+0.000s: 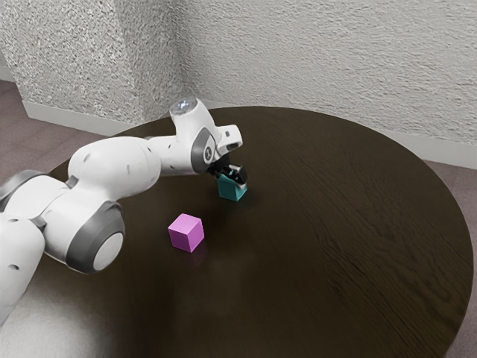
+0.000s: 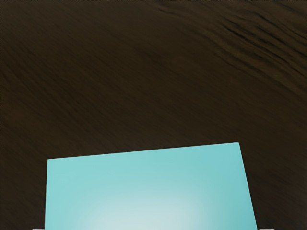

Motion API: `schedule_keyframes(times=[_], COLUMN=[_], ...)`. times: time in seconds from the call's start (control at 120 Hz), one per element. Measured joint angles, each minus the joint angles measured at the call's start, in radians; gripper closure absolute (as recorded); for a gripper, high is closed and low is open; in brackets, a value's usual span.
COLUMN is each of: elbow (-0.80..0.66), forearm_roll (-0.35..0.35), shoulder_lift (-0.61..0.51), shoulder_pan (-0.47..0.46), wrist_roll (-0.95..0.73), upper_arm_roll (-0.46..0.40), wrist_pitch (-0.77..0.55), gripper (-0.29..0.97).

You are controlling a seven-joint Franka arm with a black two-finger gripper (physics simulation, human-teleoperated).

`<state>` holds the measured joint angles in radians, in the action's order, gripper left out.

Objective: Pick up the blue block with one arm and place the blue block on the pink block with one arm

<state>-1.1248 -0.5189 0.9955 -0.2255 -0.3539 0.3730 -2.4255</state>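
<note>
The blue block (image 1: 231, 191) is a teal cube near the middle of the dark round table (image 1: 350, 224). My gripper (image 1: 233, 180) is down on it from above, with a black finger against each of two opposite sides, shut on it. Whether the block touches the table or hangs just above it, I cannot tell. In the wrist view the blue block (image 2: 148, 191) lies right under my hand, its top face bright and flat. The pink block (image 1: 186, 232) stands on the table nearer the front, a short way toward the exterior view's left of the blue one.
The table's edge curves round at the exterior view's right and front. A rough white wall (image 1: 335, 52) stands behind the table. My own arm (image 1: 112, 186) stretches over the table's left part, just behind the pink block.
</note>
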Motion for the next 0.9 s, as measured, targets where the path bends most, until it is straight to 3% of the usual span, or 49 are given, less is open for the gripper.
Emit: schedule_keyframes(times=[0.208,0.433,0.6,0.733,0.9], elbow=[-0.006,-0.044,-0.299,-0.536,-0.664], forearm_roll=[0.001,0.008,0.02,0.075,0.143], shoulder_lift=[-0.013,-0.071,-0.322,-0.508,-0.573], shoulder_pan=[-0.004,-0.009,-0.028,-0.079,-0.182], wrist_roll=[-0.007,-0.008,-0.009,-0.007,-0.009], upper_arm_roll=[0.001,0.001,0.006,0.032,0.161], wrist_pitch=[-0.001,-0.002,-0.003,-0.031,-0.064], gripper=[0.26,0.31,0.31,0.3,0.28])
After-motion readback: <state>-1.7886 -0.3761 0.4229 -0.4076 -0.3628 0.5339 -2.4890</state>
